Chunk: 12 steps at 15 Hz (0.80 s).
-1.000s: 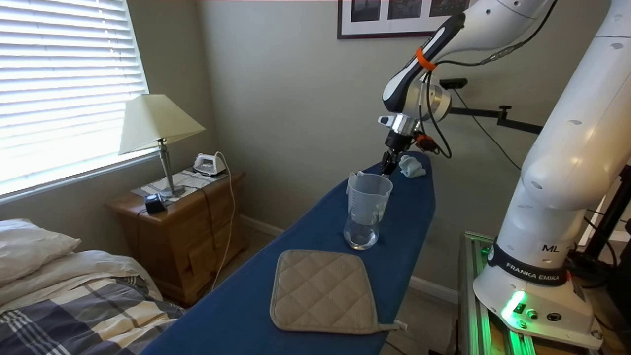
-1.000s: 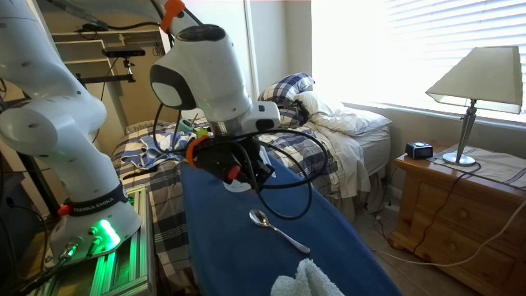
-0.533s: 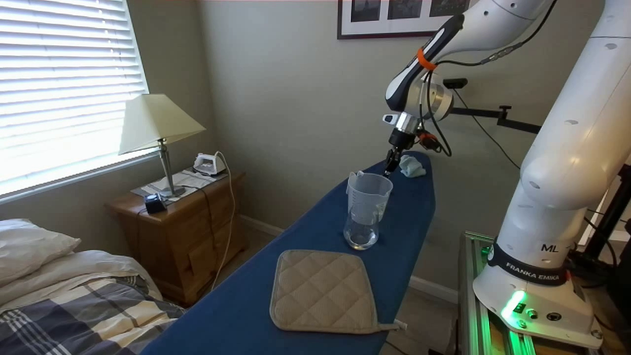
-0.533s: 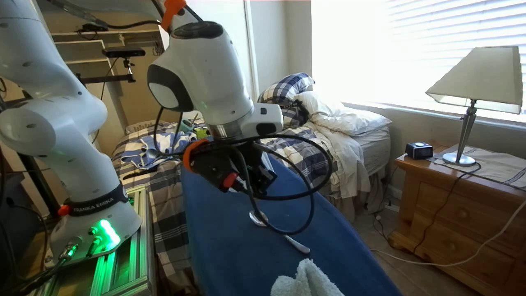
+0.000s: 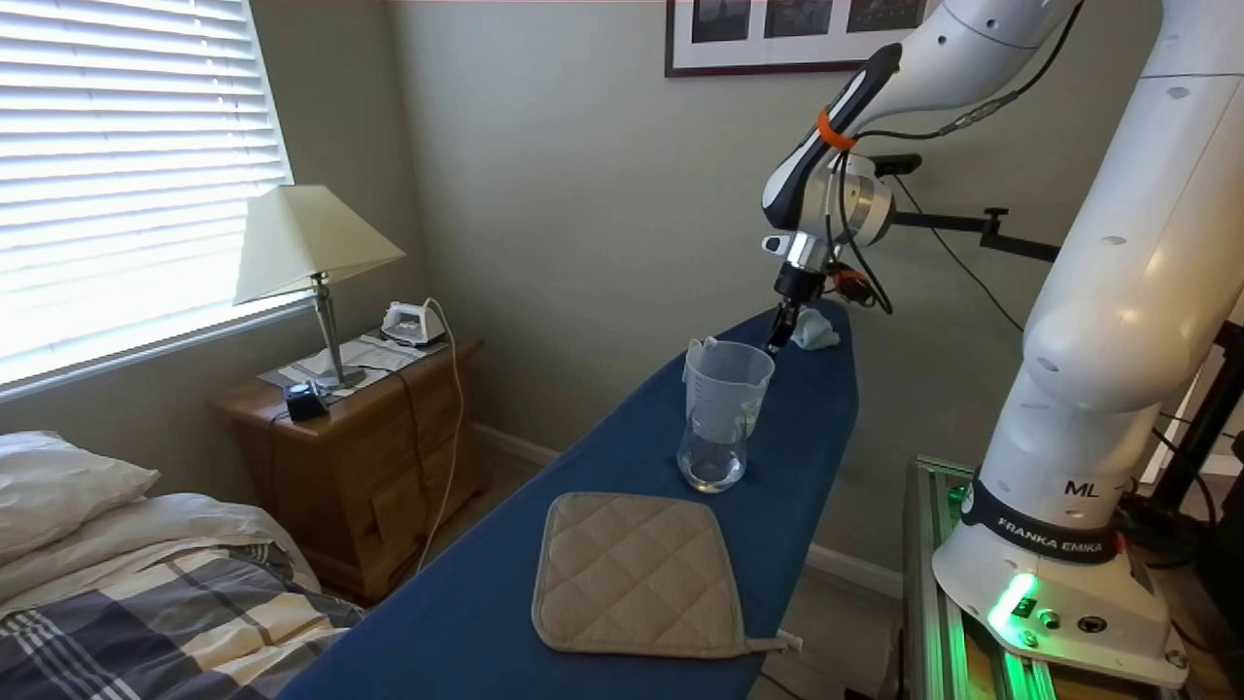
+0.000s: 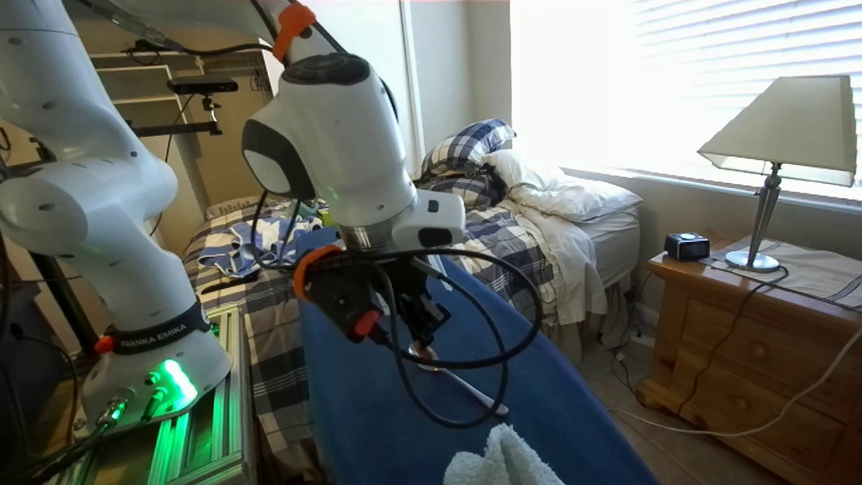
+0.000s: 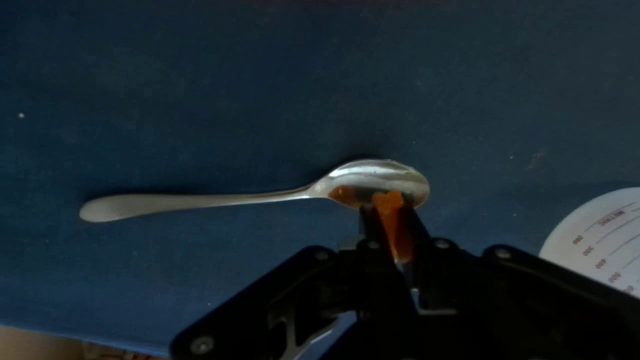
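Note:
A small orange piece [image 7: 392,220] is pinched between the black fingers of my gripper [image 7: 390,212], which is shut on it. Directly beneath, or nearly so, is the bowl of a metal spoon [image 7: 210,200] lying flat on the blue ironing board [image 7: 200,100]. An orange reflection shows in the bowl. Whether the piece touches the spoon I cannot tell. In an exterior view the gripper [image 6: 431,330] hangs low over the bowl end of the spoon [image 6: 465,389], partly hidden by its cable. From the opposite end of the board, the gripper [image 5: 775,347] appears just behind the measuring jug.
A clear measuring jug [image 5: 729,374] with red markings and a small glass [image 5: 712,467] stand together on the board. A beige quilted pad [image 5: 637,578] lies near them. Towards the board's tip sits a pale cloth [image 6: 502,461]. Loose cable [image 6: 518,269] loops beside the gripper.
My gripper has moved down towards the board, closer to the spoon's bowl, and slightly to the right in an exterior view. The spoon, jug, glass and cloth stay where they were.

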Tool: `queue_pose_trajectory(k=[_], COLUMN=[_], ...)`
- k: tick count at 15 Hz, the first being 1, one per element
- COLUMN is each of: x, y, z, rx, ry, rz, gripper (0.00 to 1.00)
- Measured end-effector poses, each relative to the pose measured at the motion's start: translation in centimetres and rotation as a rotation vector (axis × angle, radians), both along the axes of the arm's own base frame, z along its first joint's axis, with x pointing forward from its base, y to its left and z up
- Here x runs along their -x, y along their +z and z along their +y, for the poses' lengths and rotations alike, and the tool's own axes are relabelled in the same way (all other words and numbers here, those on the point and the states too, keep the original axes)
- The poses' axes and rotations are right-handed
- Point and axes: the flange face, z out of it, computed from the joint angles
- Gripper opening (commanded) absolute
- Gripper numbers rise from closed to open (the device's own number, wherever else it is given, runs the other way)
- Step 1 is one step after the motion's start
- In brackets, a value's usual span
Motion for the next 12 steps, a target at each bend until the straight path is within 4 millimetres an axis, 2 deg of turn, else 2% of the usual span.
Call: queue_pose_trajectory(k=[12], x=[-0.9], y=[-2.0], z=[-0.7], rx=[-0.004], ry=[-0.019], rz=[0.058], gripper=[0.14])
